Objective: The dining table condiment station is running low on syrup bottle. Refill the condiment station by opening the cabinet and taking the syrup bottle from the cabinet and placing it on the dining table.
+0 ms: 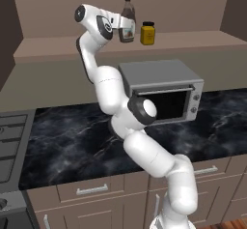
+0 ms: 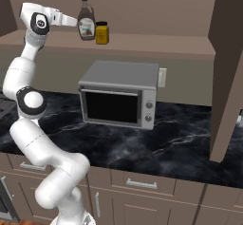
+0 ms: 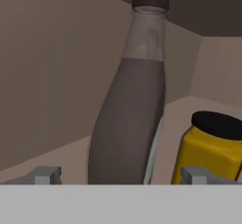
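Observation:
The syrup bottle point(image 1: 127, 15) point(image 2: 86, 20) is dark brown with a narrow neck and dark cap. It stands upright on the shelf of the open cabinet point(image 1: 58, 47) point(image 2: 156, 46). My gripper point(image 1: 124, 31) point(image 2: 79, 23) point(image 3: 122, 176) is raised to shelf height and open, with the lower body of the syrup bottle point(image 3: 127, 124) between its jaws. In the hand view a gap shows on each side between the fingertips point(image 3: 46, 175) and the bottle. The dining table is out of view.
A short yellow jar point(image 1: 147, 33) point(image 2: 101, 32) point(image 3: 212, 147) with a black lid stands close to the bottle's right. Below the shelf a silver toaster oven point(image 1: 164, 90) point(image 2: 121, 96) sits on the black marble counter point(image 1: 67, 141). An open cabinet door point(image 2: 228, 72) hangs at the right.

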